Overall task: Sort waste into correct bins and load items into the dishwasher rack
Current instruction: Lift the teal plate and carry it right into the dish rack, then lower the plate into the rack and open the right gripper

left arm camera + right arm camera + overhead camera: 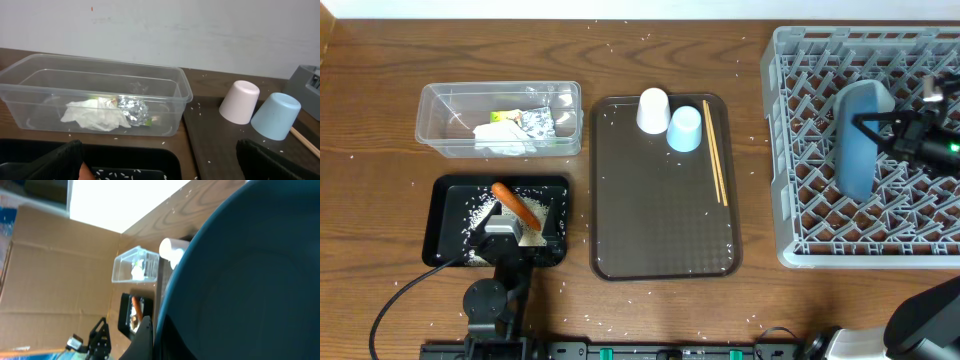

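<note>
My left gripper (515, 222) (160, 150) is open and hangs over the black tray (445, 215) (150, 155), which holds the orange carrot (515, 205) (84, 173) and rice grains (480, 210). The carrot's tip lies by the left finger. The clear tub (440, 110) (100, 75) holds the tissue (500, 140) (92, 116), foil (535, 122) (134, 110) and wrapper (505, 117). My right gripper (873, 128) (155, 335) is shut on the blue bowl (858, 150) (240, 280), which stands on edge in the grey rack (800, 200). The bowl is in view.
The brown serving tray (660, 220) lies in the middle with the white cup (653, 110) (240, 101) and light-blue cup (685, 128) (276, 116) upside down at its far end. The chopsticks (715, 150) lie along its right side. Rice is scattered on the table.
</note>
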Controlling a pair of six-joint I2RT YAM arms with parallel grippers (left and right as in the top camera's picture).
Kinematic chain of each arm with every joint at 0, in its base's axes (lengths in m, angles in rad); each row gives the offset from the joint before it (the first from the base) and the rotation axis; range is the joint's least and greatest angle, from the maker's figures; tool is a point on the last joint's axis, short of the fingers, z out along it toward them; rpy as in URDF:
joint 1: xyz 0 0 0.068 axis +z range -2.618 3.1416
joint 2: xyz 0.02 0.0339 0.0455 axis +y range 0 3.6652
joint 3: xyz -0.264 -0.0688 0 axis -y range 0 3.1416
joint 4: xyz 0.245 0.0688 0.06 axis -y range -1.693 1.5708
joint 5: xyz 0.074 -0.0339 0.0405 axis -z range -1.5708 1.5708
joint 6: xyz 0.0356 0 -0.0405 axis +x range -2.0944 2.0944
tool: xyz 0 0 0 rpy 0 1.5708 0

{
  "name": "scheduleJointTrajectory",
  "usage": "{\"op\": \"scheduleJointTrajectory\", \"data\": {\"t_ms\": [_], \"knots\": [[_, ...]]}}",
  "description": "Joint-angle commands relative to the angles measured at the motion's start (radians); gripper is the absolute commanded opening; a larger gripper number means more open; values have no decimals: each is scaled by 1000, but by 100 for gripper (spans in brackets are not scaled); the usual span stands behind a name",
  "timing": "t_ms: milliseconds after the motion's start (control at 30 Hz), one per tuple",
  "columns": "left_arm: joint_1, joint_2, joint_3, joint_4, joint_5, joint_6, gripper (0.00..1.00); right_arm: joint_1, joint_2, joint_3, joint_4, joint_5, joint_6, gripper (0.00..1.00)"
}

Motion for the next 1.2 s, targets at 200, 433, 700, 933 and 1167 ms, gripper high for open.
{"op": "scheduleJointTrajectory", "data": {"t_ms": [200,433,700,933,1167], "knots": [[-4,-6,-18,-32,10,5,98,-103,0,2,-66,126,-32,1],[-4,-6,-18,-32,10,5,98,-111,0,2,-79,130,-42,1],[-4,-6,-18,-32,10,5,98,-138,0,3,-75,243,2,1],[-4,-6,-18,-32,11,5,98,-182,0,3,-48,476,138,4],[-4,-6,-18,-32,10,5,98,-183,-1,3,-45,567,191,23]]}}
